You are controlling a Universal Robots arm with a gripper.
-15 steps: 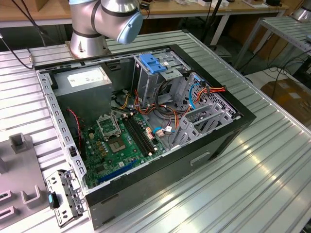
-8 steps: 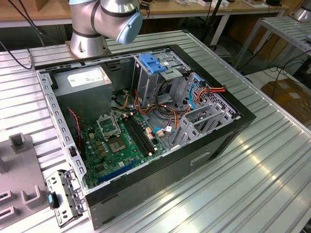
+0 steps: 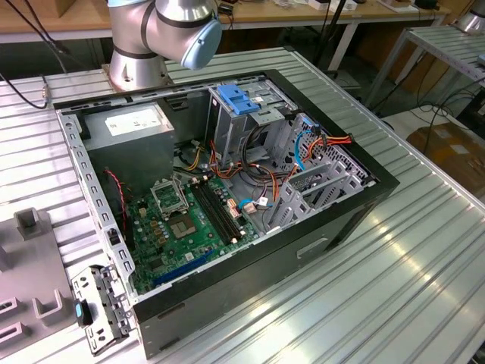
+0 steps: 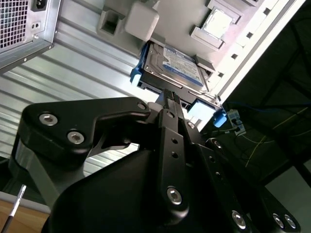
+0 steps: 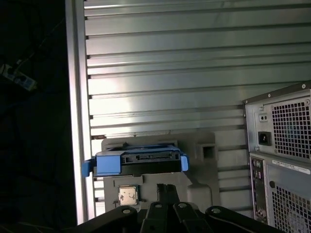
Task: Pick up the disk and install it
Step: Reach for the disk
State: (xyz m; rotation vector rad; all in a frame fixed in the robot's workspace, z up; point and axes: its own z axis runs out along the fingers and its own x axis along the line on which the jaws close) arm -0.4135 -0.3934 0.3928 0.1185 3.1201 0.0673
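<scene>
Clenched on nothing: gripper (image 4: 168,93) (image 5: 164,186), slim black fingers (image 5: 159,190) pressed flat together. Just ahead of the tips in both wrist views: disk (image 4: 177,65) (image 5: 138,162), standing upright in a grey fixture (image 4: 116,22) (image 5: 206,150), white and blue label facing sideways, blue side rails (image 4: 138,73) (image 5: 108,163) along its edges. In the first wrist view, connector edge toward the camera, a thin strip of fixture showing between tips and disk; apart, not touching. In the second wrist view, tips overlapping the disk's near edge; contact impossible to judge there. Same fixture, just beside the disk: small square processor chip (image 4: 217,23) (image 5: 128,195) in its own recess. Beneath, ribbed aluminium table (image 4: 73,82) (image 5: 170,73) (image 3: 394,265), fixture near its edge. Near the fixture, rear of a computer case (image 4: 19,24) (image 5: 282,145) with vent grilles and a power socket. Exterior view, centre of frame: case (image 3: 250,280) uncovered, green motherboard (image 3: 182,227) at lower centre, grey power supply (image 3: 132,125) toward the upper left inside it, drive cage (image 3: 235,102) with light-blue top at upper centre, red, orange and blue cables (image 3: 250,171) strung between. Top left of frame: arm base (image 3: 163,30), silver with a blue cap. Lower left edge of frame: part of the grey fixture (image 3: 30,258).
</scene>
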